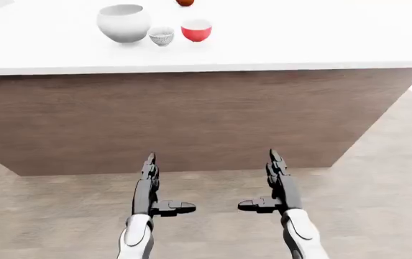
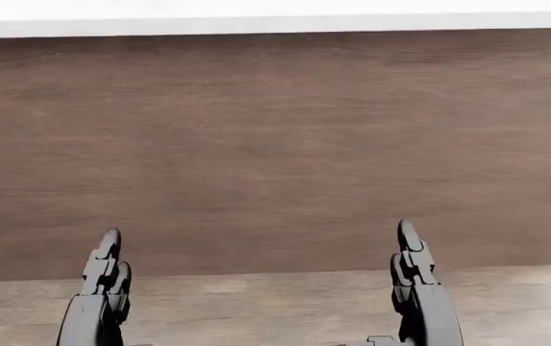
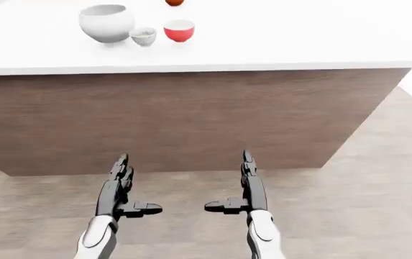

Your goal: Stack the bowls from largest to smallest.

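Three bowls stand in a row on the white counter top [image 1: 299, 38], near the top left of the left-eye view: a large white bowl [image 1: 124, 22], a small grey patterned bowl [image 1: 161, 36] and a red bowl [image 1: 196, 30] with a white inside. Both hands hang low over the floor, well short of the counter. My left hand [image 1: 157, 186] and right hand [image 1: 269, 183] are open, fingers stretched toward the counter, thumbs pointing inward, nothing in them.
The counter's brown wooden side panel [image 1: 191, 118] fills the middle of the views. A small reddish-brown round thing [image 1: 185, 2] sits beyond the bowls at the top edge. Wood-look floor [image 1: 378, 183] lies below and to the right of the counter.
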